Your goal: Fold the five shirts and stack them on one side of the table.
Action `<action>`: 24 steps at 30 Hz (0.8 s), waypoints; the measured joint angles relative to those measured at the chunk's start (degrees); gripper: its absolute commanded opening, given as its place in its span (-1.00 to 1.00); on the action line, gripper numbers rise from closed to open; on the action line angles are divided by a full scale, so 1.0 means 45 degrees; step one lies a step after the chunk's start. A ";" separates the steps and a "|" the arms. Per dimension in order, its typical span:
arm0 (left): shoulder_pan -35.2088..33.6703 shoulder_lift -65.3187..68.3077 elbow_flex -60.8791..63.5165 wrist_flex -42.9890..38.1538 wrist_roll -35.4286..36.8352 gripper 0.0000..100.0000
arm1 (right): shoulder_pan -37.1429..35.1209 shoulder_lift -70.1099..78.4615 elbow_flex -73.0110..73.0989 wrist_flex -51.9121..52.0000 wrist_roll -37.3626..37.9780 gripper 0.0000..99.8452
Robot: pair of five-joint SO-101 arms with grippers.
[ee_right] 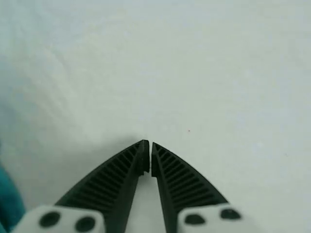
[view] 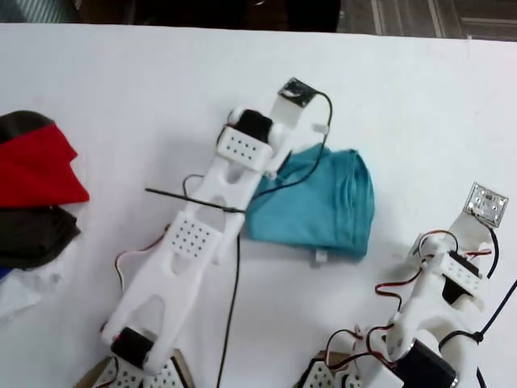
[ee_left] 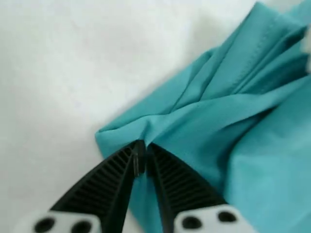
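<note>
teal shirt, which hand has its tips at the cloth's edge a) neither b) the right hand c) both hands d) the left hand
d: in the left wrist view the left hand is closed on a folded corner of the teal shirt, with creases running to its tips, while the right hand is closed over bare table.

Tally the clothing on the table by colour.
teal shirt: 1
red shirt: 1
dark: 2, upper dark garment, lower dark garment
white garment: 1
Total: 5
</note>
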 measured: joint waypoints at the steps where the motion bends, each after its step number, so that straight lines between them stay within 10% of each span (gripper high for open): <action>1: 0.0000 0.0000 0.0000 0.0000 0.0000 -0.95 | 0.0000 0.0000 0.0000 0.0000 0.0000 -0.96; 18: -0.0371 -0.0117 -0.0195 0.0000 -0.0098 -0.79 | 0.0000 0.0000 -0.0156 0.0176 0.0000 -0.92; 24: -0.0703 -0.0117 -0.0195 0.0000 -0.0098 -0.76 | -0.1719 0.0234 -0.4845 0.5822 0.0000 -0.91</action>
